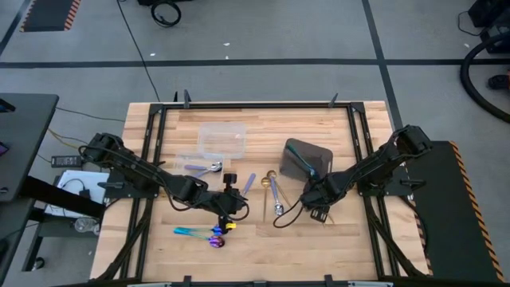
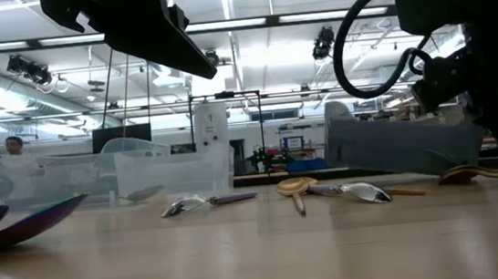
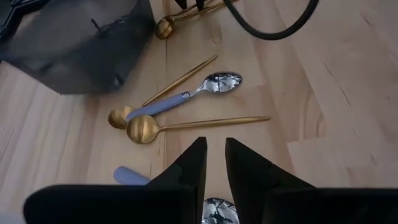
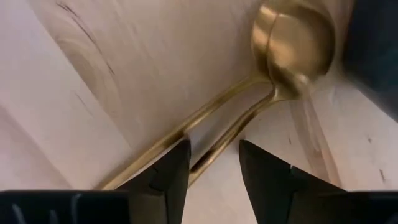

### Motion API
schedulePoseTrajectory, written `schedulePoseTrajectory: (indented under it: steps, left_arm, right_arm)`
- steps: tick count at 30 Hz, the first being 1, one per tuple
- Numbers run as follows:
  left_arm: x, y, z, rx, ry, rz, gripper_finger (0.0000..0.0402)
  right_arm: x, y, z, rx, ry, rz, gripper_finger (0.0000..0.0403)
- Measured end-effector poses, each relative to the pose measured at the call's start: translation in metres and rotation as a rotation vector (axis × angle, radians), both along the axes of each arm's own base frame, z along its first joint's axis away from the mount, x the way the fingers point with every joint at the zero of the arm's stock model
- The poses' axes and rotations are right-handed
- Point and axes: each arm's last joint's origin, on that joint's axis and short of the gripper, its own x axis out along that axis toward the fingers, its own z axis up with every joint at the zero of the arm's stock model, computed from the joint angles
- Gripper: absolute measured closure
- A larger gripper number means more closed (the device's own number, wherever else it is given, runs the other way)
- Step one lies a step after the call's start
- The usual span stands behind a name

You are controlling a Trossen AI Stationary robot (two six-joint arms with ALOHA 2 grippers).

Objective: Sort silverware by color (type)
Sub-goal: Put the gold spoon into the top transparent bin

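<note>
High view: left gripper is hovering over the wooden table near the iridescent spoons, which are lying crosswise, bowls toward the right. Right gripper is hanging beside the dark grey bin. A silver spoon is lying lengthwise, front to back.

Low view: a gold spoon is resting mid-table, handle pointing at the camera.

Left wrist view: left fingers are standing slightly parted, gripping nothing visible; a silver bowl is showing beneath them. A gold spoon is lying across ahead.

Right wrist view: right fingers are standing apart, straddling one of two gold handles; whether they are pinching it, cannot tell. Gold bowls are pointing away.
</note>
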Motion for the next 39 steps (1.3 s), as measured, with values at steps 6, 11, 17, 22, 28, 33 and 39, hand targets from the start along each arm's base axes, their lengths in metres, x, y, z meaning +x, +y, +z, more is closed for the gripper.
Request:
schedulePoseTrajectory:
  steps: [6, 11, 17, 22, 28, 33, 39]
  left_arm:
    - [0.000, 0.000, 0.000, 0.001, 0.005, 0.000, 0.0335]
    - [0.000, 0.000, 0.000, 0.002, 0.006, -0.001, 0.0335]
    - [0.000, 0.000, 0.000, 0.003, 0.006, -0.001, 0.0335]
    - [-0.001, 0.000, -0.001, 0.003, 0.007, -0.001, 0.0335]
    - [-0.001, 0.000, -0.001, -0.008, 0.010, -0.007, 0.0335]
    - [-0.001, -0.001, -0.001, -0.028, 0.016, 0.001, 0.0335]
    - [-0.003, 0.000, -0.002, 0.001, 0.043, -0.015, 0.0335]
  right_arm:
    - [0.000, 0.001, -0.001, 0.010, -0.003, 0.001, 0.0302]
    - [0.005, 0.003, 0.004, 0.012, -0.006, 0.027, 0.0347]
    - [0.010, 0.004, 0.010, -0.044, -0.029, 0.082, 0.0369]
    - [0.010, 0.003, 0.011, -0.060, -0.033, 0.102, 0.0378]
    - [0.010, 0.003, 0.011, -0.065, -0.027, 0.109, 0.0380]
    - [0.008, 0.003, 0.013, -0.056, -0.010, 0.112, 0.0381]
    - [0.017, 0.007, 0.028, -0.051, -0.032, 0.161, 0.0380]
